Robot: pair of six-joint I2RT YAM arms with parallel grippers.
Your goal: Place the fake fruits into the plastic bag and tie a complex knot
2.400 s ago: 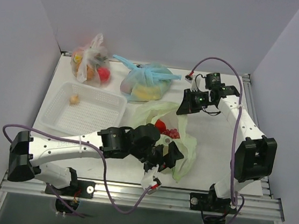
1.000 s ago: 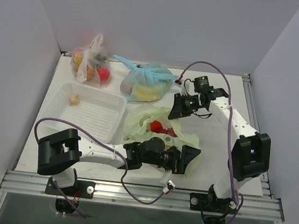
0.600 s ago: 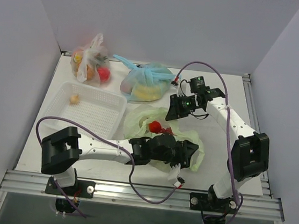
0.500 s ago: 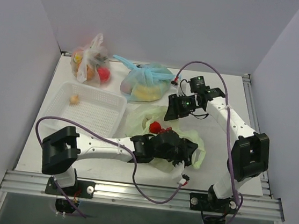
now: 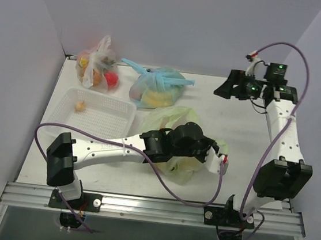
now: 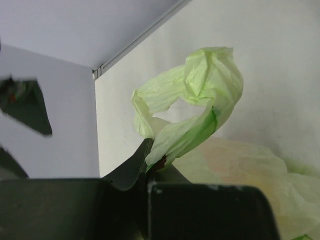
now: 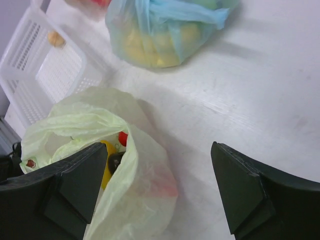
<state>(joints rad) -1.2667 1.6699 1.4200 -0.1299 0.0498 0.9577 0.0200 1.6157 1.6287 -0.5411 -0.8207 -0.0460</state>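
The pale green plastic bag lies crumpled mid-table, and my left arm reaches across it. My left gripper is shut on one handle loop of the bag, which curls up above the fingers; in the top view that gripper is at the bag's right side. My right gripper hangs open, high at the back right and apart from the bag. In the right wrist view its fingers frame the bag, whose mouth shows a yellow fake fruit and a red one.
A knotted light blue bag of fruit and a clear bag of fruit stand at the back. A white basket at the left holds one small orange piece. Walls close off the table's left, back and right.
My left gripper has shut on the bag's handle loop and drawn it right. The right gripper has opened, let go of the bag and swung up to the back right.
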